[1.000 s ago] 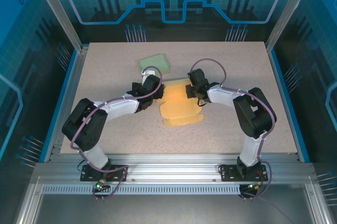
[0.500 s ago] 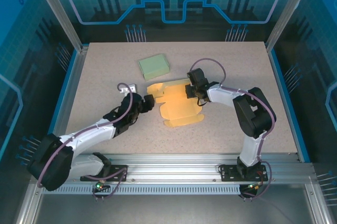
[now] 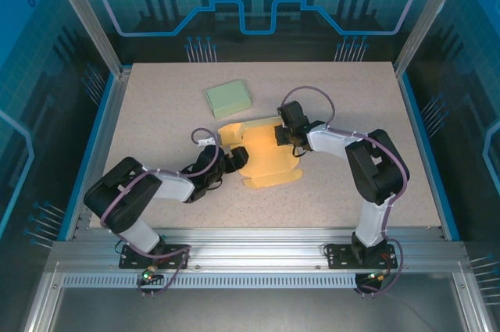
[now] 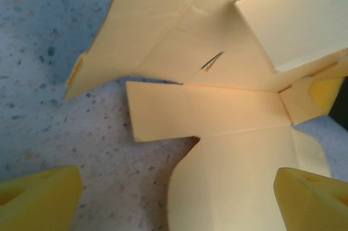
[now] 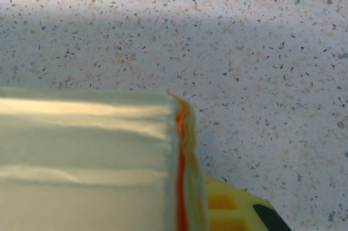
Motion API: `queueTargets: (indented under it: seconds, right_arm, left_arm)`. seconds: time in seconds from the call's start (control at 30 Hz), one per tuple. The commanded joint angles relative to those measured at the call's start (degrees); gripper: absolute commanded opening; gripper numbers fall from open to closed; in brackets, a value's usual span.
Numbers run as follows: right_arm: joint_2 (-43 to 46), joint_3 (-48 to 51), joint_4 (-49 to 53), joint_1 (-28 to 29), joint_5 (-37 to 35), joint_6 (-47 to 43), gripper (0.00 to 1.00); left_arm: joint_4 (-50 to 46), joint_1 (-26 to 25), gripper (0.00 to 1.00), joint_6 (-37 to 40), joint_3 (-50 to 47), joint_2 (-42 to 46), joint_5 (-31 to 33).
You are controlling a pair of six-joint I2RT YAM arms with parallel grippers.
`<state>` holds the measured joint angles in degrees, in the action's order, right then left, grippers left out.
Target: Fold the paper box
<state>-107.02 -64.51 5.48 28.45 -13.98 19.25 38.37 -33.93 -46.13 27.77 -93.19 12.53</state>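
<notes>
The paper box (image 3: 269,166) is a flat yellow cut-out lying mid-table, some flaps partly raised. My left gripper (image 3: 237,158) sits low at its left edge, open. In the left wrist view its fingertips (image 4: 38,198) stand wide apart above a narrow side flap (image 4: 206,112) and the lower panel, gripping nothing. My right gripper (image 3: 281,137) is at the sheet's back right part, shut on a raised flap. The right wrist view shows that flap (image 5: 81,155) edge-on, pinched beside a yellow finger (image 5: 234,209).
A folded pale green box (image 3: 228,98) rests behind the yellow sheet, towards the back left. The speckled table (image 3: 156,113) has blue rails along its sides and a metal frame all round.
The left gripper left the sheet's back left corner, pulled back towards the near left, then came in low at the left edge. The right gripper kept still.
</notes>
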Motion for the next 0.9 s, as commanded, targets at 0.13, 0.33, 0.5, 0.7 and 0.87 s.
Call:
queueTargets:
  seconds: [0.13, 0.33, 0.5, 0.7, 0.87]
  right_arm:
    - [-1.9, 0.4, 2.4, 0.7, 3.0, 0.2, 0.0]
    - [-2.4, 0.2, 2.3, 0.9, 3.4, 0.3, 0.0]
    - [-2.7, 0.1, 2.3, 1.1, 3.6, 0.3, 0.0]
    - [-2.8, 0.0, 2.3, 1.3, 3.8, 0.4, 0.0]
    - [-2.8, 0.0, 2.3, 1.5, 3.7, 0.2, 0.0]
  left_arm:
    - [1.0, -0.3, 0.93, -2.4, 6.6, -5.9, -2.1]
    - [2.4, -0.3, 0.93, -0.7, 8.0, -6.7, -2.3]
    - [6.0, -0.3, 0.92, 2.5, 7.5, -5.9, -2.0]
    - [12.9, -0.4, 0.83, 5.3, 9.0, -8.8, -5.5]
    - [14.8, -0.8, 0.79, 4.9, 11.4, -12.8, -7.8]
